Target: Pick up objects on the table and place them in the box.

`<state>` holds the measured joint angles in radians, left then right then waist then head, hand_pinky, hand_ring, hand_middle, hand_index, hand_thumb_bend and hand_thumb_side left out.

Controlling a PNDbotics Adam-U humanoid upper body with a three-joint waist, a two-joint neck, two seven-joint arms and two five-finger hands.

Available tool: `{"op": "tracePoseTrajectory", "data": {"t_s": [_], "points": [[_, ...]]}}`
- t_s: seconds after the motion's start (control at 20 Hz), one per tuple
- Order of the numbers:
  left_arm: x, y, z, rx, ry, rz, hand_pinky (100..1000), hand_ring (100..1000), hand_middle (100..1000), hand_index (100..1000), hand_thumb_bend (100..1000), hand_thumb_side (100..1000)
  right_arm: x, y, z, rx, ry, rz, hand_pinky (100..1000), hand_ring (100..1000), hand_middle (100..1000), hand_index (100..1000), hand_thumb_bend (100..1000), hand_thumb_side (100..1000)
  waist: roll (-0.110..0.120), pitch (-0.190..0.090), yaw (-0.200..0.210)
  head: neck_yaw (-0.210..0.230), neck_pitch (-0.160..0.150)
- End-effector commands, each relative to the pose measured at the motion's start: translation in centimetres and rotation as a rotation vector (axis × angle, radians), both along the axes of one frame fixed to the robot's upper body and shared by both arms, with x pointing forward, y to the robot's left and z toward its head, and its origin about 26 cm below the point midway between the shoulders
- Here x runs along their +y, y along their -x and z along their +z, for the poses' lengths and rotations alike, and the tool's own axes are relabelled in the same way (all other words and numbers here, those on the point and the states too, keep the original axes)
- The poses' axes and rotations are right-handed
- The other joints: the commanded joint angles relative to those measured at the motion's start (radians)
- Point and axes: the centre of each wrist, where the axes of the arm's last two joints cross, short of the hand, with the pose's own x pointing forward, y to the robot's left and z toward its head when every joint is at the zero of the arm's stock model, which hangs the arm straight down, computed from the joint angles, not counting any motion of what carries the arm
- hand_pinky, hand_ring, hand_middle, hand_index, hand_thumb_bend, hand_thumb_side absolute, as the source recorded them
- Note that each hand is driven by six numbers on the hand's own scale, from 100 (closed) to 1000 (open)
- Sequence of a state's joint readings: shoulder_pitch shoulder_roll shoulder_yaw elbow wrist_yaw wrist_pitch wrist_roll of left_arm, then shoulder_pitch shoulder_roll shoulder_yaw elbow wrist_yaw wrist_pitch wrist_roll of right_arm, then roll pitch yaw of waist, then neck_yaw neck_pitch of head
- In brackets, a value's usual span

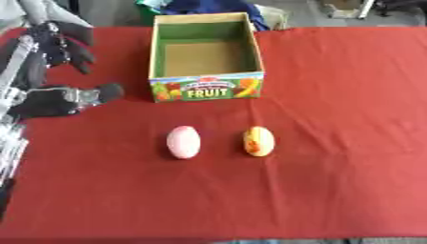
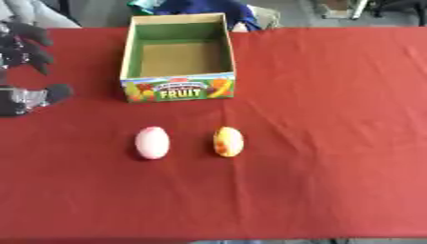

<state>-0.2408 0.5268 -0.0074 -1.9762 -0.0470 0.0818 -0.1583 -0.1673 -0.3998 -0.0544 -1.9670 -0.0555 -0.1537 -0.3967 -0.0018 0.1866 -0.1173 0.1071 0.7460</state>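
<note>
Red cloth covers the table (image 1: 333,95) from edge to edge, and beyond its far edge lies a heap of blue fabric (image 1: 213,6) with a scrap of green beside it. Toward the far side, slightly left of centre, stands the box (image 1: 206,86), an open cardboard carton with green inner walls, a brown floor and a printed near panel that reads FRUIT among pictures of fruit. Nothing shows inside the box.

Nearer than the box, well apart from it, two small oval objects lie side by side on the cloth, separated by a clear gap. On the left is the pink object (image 1: 183,142), pale and egg-shaped, with its long axis running near to far. On the right is the yellow-and-red object (image 1: 259,141), similar in size and orientation, yellow with a reddish streak along its middle.

At the left edge, level with the box and beside it but not touching it, hangs the left hand (image 1: 58,93), black with silver joints. Its fingers point rightward with relaxed, slightly bent tips, the thumb juts rightward toward the box, and the hand holds nothing. No right hand appears in either view.
</note>
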Motion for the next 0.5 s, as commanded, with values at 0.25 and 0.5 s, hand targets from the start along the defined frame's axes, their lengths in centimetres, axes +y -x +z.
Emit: {"op": "tracePoseTrajectory", "data": {"t_s": [0.25, 0.5], "points": [[-1.4, -0.5, 0.6, 0.061, -0.191, -0.085, 474, 530, 575, 709, 830, 211, -0.1, 0.0, 0.7, -0.017, 0.020, 0.015, 602, 706, 658, 829, 105, 365, 0.000, -0.015, -0.007, 0.009, -0.003], [-2.5, -1.0, 0.0, 0.113, -0.248, -0.127, 469, 524, 569, 705, 838, 173, 0.0, -0.1, 0.7, -0.016, 0.020, 0.020, 602, 706, 658, 829, 104, 365, 0.001, -0.014, -0.009, 0.010, -0.004]]}}
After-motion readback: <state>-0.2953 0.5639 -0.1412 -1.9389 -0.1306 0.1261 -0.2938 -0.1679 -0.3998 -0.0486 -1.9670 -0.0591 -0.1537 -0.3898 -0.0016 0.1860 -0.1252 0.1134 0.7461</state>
